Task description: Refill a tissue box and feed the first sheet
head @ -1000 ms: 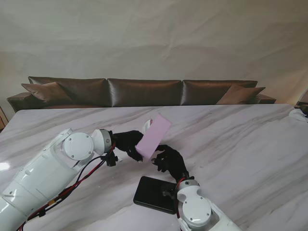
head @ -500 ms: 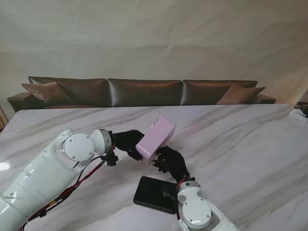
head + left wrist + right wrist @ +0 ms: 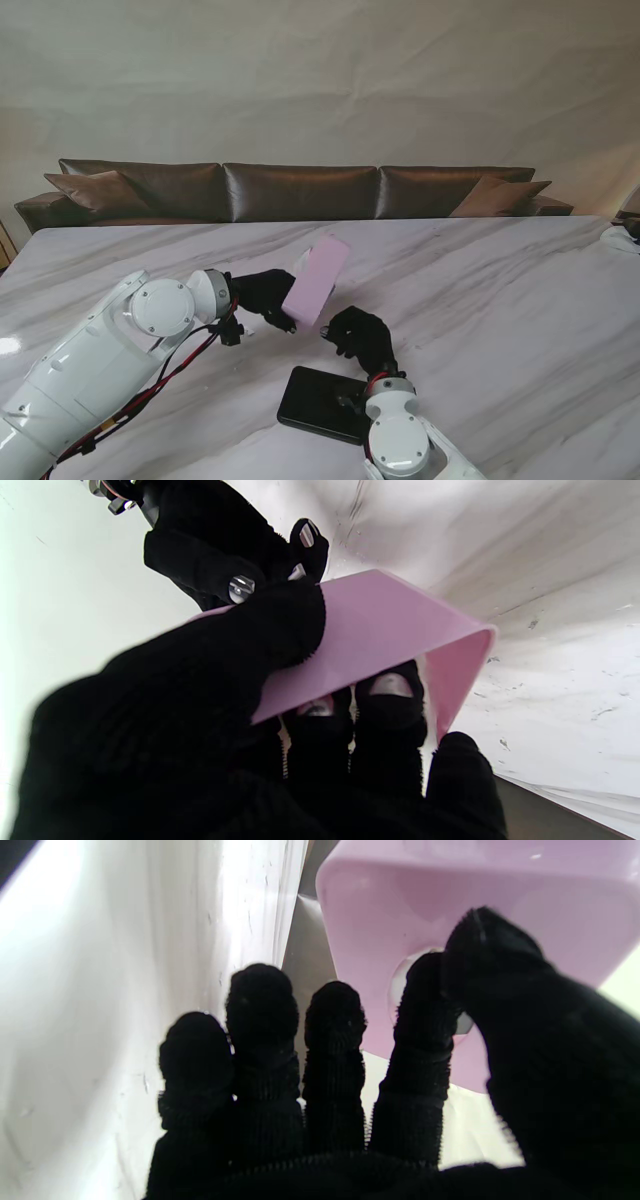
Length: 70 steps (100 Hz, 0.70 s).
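You've got one pink tissue box (image 3: 316, 281) up off the counter (image 3: 500, 290), one flat black pad (image 3: 320, 404) lying on it, two black-gloved hands, left hand (image 3: 264, 295) and right hand (image 3: 360, 337), and one long brown sofa (image 3: 290, 190) behind.

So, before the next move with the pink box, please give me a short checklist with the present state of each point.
1. Left hand holds the pink tissue box: ok, thumb on the outside, fingers inside.
2. Box lifted off the marble table: ok.
3. Right hand grips the box: cannot tell; two fingertips meet a round spot on it, the others stay apart from it.
4. Tissues inside the box: cannot tell.
5. Black flat object apart from the box: ok, it lies nearer to me.
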Each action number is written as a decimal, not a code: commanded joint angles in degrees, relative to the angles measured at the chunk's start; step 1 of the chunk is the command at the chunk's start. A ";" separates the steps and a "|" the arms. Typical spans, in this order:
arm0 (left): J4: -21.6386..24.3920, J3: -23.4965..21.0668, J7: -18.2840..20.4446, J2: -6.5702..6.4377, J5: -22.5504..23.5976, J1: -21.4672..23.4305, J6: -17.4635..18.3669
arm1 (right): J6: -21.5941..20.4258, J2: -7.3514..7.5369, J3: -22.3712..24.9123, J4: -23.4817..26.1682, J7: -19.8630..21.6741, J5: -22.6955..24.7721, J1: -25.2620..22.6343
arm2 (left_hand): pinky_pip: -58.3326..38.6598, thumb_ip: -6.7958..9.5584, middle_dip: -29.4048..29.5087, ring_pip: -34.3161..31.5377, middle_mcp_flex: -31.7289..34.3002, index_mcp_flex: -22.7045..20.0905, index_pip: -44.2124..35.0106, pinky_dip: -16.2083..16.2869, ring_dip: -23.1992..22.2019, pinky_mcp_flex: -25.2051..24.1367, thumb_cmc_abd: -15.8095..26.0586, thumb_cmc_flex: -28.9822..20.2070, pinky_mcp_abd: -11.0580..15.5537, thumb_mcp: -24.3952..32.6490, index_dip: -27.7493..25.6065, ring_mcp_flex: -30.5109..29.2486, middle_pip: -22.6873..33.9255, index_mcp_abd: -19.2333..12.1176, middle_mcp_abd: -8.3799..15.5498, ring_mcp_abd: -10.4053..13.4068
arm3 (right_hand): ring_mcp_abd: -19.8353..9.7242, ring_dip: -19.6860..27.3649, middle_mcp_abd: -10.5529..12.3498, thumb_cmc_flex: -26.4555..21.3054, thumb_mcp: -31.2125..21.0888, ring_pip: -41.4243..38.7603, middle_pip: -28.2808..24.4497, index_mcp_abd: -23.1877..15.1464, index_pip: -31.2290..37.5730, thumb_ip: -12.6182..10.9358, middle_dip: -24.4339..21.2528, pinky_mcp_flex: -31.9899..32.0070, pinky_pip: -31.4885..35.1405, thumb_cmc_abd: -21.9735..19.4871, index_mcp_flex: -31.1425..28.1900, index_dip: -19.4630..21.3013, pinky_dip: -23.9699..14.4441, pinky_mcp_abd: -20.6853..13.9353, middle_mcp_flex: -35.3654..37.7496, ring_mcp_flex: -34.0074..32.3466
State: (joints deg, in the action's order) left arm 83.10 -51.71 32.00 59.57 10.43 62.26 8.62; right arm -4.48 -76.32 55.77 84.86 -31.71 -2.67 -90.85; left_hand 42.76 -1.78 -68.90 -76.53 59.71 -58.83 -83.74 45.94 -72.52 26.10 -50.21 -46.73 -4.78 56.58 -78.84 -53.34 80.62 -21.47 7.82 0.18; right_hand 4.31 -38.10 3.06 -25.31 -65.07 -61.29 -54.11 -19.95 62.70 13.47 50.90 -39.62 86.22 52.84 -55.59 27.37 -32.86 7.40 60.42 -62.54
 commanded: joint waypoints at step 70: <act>-0.59 1.31 2.72 -0.14 -2.33 -1.23 0.07 | 3.85 -0.68 0.00 0.30 -1.66 4.12 0.59 | -131.22 4.43 3.15 -0.19 2.09 -0.11 0.03 3.28 0.32 0.60 4.90 -3.98 2.30 8.04 -0.92 -2.20 -3.25 -2.80 1.24 0.05 | 0.14 -0.25 1.31 6.77 0.21 -1.28 -1.38 6.57 -24.69 -7.62 -1.23 0.28 1.85 -2.37 18.15 -3.55 -0.56 -1.23 -1.92 -0.35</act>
State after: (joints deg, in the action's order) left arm 82.80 -50.61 33.84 59.29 8.40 61.34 8.40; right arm -0.87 -76.86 55.96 84.95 -34.10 0.79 -90.51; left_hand 42.73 -1.78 -68.90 -76.45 59.71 -58.82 -83.74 47.83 -72.51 26.10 -50.20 -46.74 -4.78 56.91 -78.83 -53.34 80.54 -21.47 7.82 0.18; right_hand 4.67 -38.10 3.05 -20.47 -65.53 -61.29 -54.11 -12.86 37.72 5.64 50.33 -39.45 86.25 49.61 -38.93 24.55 -32.86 7.54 59.45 -62.79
